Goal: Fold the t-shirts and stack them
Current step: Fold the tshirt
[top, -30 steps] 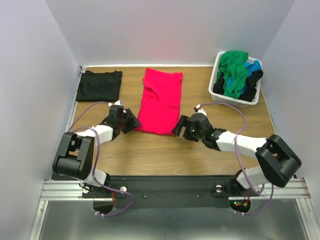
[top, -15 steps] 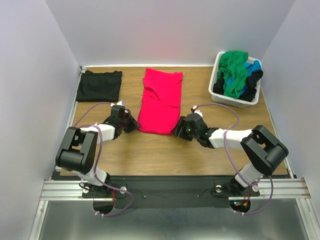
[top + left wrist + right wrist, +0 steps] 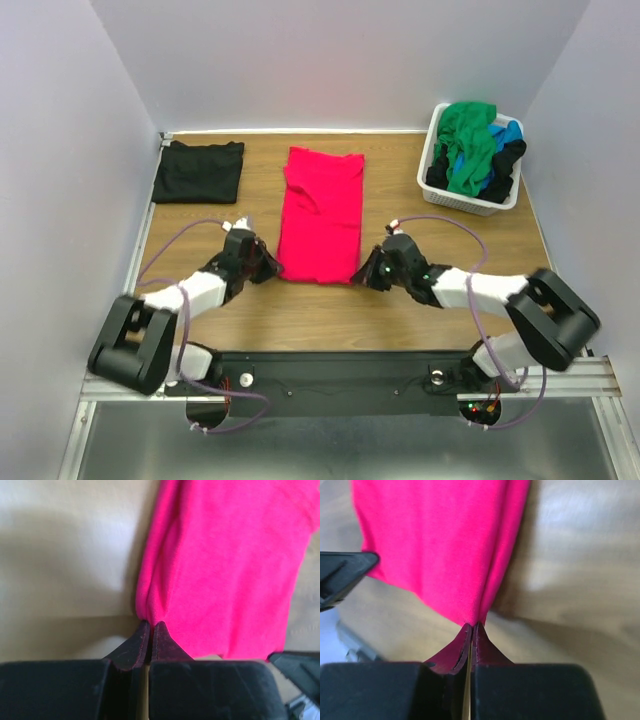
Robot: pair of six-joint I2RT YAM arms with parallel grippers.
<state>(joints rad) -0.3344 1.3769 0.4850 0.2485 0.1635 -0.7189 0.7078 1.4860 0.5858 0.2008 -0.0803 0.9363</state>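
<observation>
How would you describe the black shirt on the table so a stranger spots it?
Start at the wooden table and go to its far left corner. The black shirt lies there folded flat; the neighbouring shirt is pinkish-red, and other dark cloth sits in the white basket.

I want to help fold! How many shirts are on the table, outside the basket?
2. A black t-shirt lies at the far left corner; a pinkish-red t-shirt lies in the middle. The white laundry basket holds more, some perhaps hidden.

White plastic basket (image 3: 462, 204) at far right, brown wooden table (image 3: 320, 315)
</observation>
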